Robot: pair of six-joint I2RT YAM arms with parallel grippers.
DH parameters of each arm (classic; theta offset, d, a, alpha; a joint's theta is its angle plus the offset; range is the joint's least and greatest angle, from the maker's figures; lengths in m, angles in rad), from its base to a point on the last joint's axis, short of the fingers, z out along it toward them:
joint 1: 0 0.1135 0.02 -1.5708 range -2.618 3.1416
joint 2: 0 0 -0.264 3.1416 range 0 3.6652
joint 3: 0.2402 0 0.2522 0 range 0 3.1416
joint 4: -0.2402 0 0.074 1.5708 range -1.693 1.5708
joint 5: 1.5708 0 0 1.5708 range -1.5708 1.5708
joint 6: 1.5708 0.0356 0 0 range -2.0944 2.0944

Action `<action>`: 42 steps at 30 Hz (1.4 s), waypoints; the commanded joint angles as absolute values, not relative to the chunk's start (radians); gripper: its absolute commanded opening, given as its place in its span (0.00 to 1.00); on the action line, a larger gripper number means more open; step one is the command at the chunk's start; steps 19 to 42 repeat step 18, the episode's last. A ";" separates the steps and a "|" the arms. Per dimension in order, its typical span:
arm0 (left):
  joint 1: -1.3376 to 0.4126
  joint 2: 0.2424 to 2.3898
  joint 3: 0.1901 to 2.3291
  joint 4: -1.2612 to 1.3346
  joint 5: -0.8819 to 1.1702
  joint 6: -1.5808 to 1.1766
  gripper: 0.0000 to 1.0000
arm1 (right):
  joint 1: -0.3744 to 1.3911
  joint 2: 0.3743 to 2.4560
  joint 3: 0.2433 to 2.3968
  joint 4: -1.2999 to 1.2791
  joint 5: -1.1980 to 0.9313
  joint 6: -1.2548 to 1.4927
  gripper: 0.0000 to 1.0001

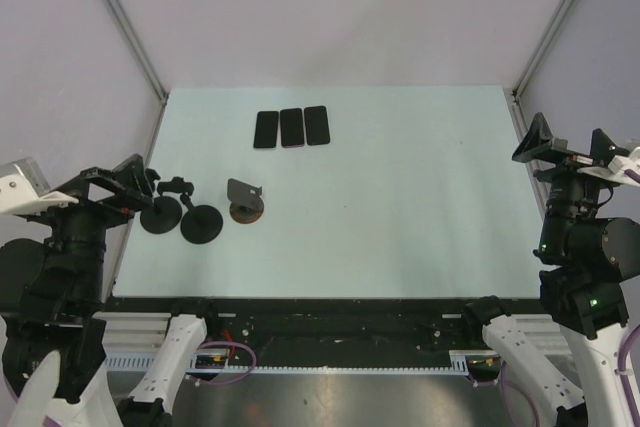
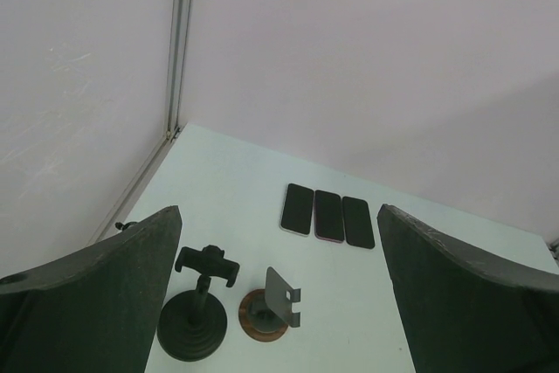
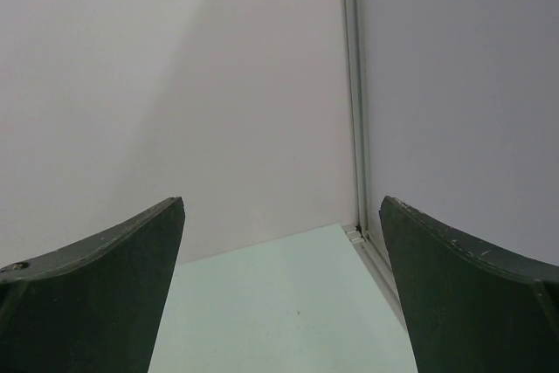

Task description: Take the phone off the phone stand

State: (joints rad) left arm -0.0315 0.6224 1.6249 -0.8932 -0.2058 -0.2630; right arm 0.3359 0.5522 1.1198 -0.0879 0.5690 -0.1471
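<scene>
Right gripper (image 3: 281, 207): its two dark green curved fingers (image 3: 87, 303) sit at lower left and lower right, spread wide apart. Pale green tabletop (image 3: 279, 303) meets pale grey walls (image 3: 175, 67) far off. Light metal corner post (image 3: 354, 85) stands just right of centre.

The fingers (image 2: 96, 294) of the left gripper (image 2: 278, 208) run off its wrist view's bottom edge, one hiding most of the leftmost phone stand (image 1: 160, 215). The right gripper (image 3: 281, 199) has its fingers (image 3: 96, 294) likewise cropped.
</scene>
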 commanded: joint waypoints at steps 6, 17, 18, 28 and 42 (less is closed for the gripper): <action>-0.032 0.569 1.612 -0.864 -0.238 -0.293 1.00 | 0.368 0.535 1.140 -0.055 0.606 -0.206 1.00; -0.032 0.554 1.603 -0.856 -0.230 -0.302 1.00 | 0.377 0.531 1.141 -0.060 0.611 -0.210 1.00; -0.032 0.552 1.601 -0.854 -0.230 -0.304 1.00 | 0.379 0.531 1.141 -0.060 0.611 -0.210 1.00; -0.032 0.552 1.601 -0.854 -0.230 -0.304 1.00 | 0.379 0.531 1.141 -0.060 0.611 -0.210 1.00; -0.032 0.552 1.601 -0.854 -0.230 -0.304 1.00 | 0.379 0.531 1.141 -0.060 0.611 -0.210 1.00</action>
